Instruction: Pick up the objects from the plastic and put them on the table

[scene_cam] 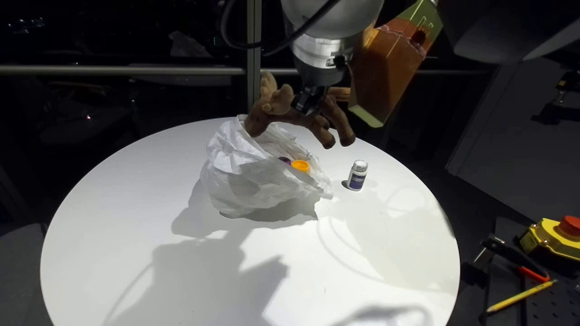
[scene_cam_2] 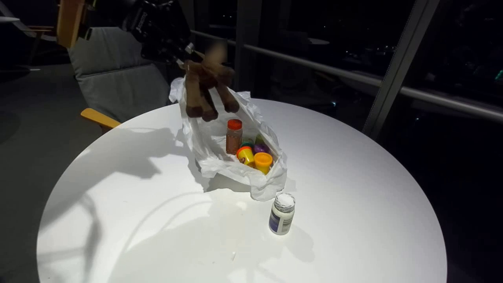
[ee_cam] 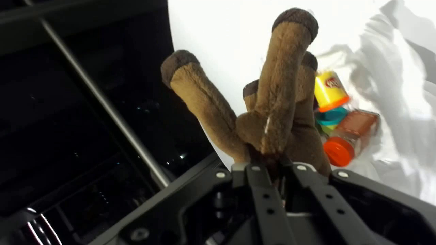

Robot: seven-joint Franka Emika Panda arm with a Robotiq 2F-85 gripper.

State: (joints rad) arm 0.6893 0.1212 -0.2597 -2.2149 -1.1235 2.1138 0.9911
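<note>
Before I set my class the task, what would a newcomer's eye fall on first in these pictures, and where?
Probably the brown plush animal, held in the gripper and overlapping the open white plastic bag in both exterior views. Next, likely, come bright colours inside that bag: a red-lidded jar with a yellow tub beside it. A white bottle standing on the round white table, outside the bag, may also draw the eye.

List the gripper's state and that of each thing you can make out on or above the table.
Robotiq gripper: shut on the plush moose
Plush moose: aloft, legs hanging down
White plastic bag: open, on the table
White pill bottle: upright, capped
Clear red-capped jar: upright in the bag, closed
Red-lidded Play-Doh tub: tilted, closed
Orange-lidded tub: closed
Teal item: partly hidden, state unclear
Purple item: partly hidden, state unclear
</note>
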